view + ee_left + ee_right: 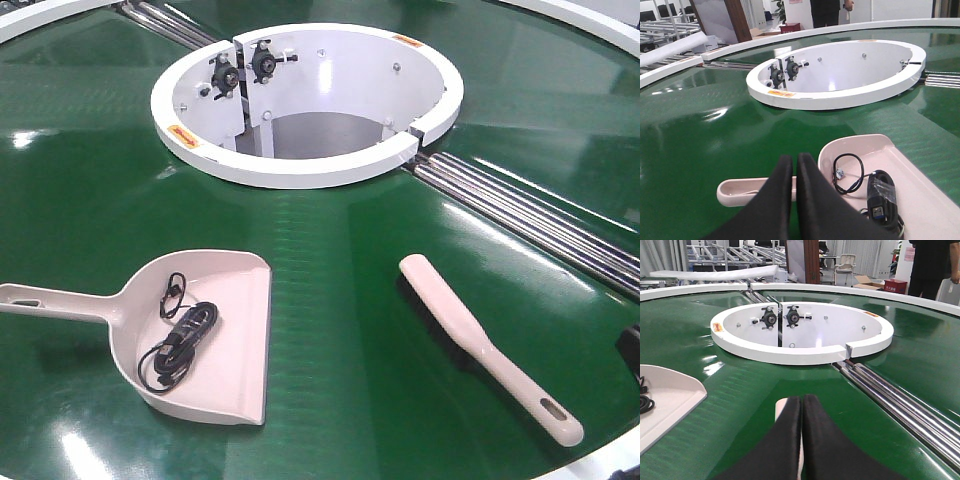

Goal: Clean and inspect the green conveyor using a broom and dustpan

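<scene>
on the green conveyor (330,330), the light, stiff broom (487,343) and dustpan (205,335) lay apart; handles judged best grips. left end effector (795,165) and right end effector (801,405) were clenched, empty.

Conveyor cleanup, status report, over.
Left claw shut, above dustpan handle. Right claw shut, over broom. Black cable lying in dustpan.

Left claw over the dustpan handle on the green conveyor

The left claw (794,167), its black fingers pressed together, hovers above the dustpan (920,190) handle. A coiled black cable (882,192) lies inside the pan. Beyond, the white central ring (805,97) rises from the glossy green conveyor (695,135).
</scene>
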Robot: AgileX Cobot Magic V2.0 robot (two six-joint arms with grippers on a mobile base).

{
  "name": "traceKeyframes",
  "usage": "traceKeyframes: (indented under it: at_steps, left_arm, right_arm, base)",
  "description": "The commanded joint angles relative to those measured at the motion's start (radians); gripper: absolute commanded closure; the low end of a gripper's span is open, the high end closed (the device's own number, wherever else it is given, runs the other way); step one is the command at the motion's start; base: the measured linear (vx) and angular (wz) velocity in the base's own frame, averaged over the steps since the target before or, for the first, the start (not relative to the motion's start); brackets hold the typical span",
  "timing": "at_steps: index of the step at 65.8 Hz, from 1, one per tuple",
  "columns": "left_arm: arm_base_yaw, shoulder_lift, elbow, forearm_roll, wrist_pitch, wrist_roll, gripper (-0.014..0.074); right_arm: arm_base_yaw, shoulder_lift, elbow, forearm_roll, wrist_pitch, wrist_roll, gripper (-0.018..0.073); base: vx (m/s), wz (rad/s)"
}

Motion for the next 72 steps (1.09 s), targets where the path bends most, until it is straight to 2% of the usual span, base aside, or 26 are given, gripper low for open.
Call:
traceKeyframes:
  at_steps: [1,10,20,26,32,38,72]
  left_arm:
    - [-0.007,-0.003,-0.030,-0.010,-0.073,-0.010,0.0603]
    - [-0.006,-0.110,-0.012,-0.006,-0.078,-0.008,0.0603]
    - [-0.006,-0.194,0.103,0.001,-0.085,-0.018,0.0603]
    - [-0.006,-0.243,0.184,0.045,-0.111,-0.092,0.0603]
    - [-0.006,-0.293,0.181,0.145,-0.031,-0.198,0.0603]
    - [-0.006,-0.347,0.181,0.176,0.014,-0.266,0.0603]
    - [-0.006,-0.341,0.179,0.174,0.016,-0.272,0.0603]
  right_arm:
    - [-0.003,0.006,-0.029,-0.005,-0.067,0.000,0.0569]
    - [-0.003,0.006,-0.029,-0.005,-0.066,0.000,0.0569]
    - [-0.003,0.006,-0.029,-0.005,-0.062,0.000,0.0569]
    - [-0.003,0.006,-0.029,-0.005,-0.062,0.000,0.0569]
    - [-0.003,0.006,-0.029,-0.005,-0.062,0.000,0.0569]
    - [-0.003,0.006,-0.029,-0.005,-0.062,0.000,0.0569]
    - [-0.003,0.006,-0.029,-0.005,-0.062,0.000,0.0569]
  base:
    - [0.00,0.00]
    - [0.00,0.00]
    - [0.00,0.00]
    - [0.00,0.00]
    - [0.00,0.00]
    - [0.00,0.00]
    - [0.00,0.00]
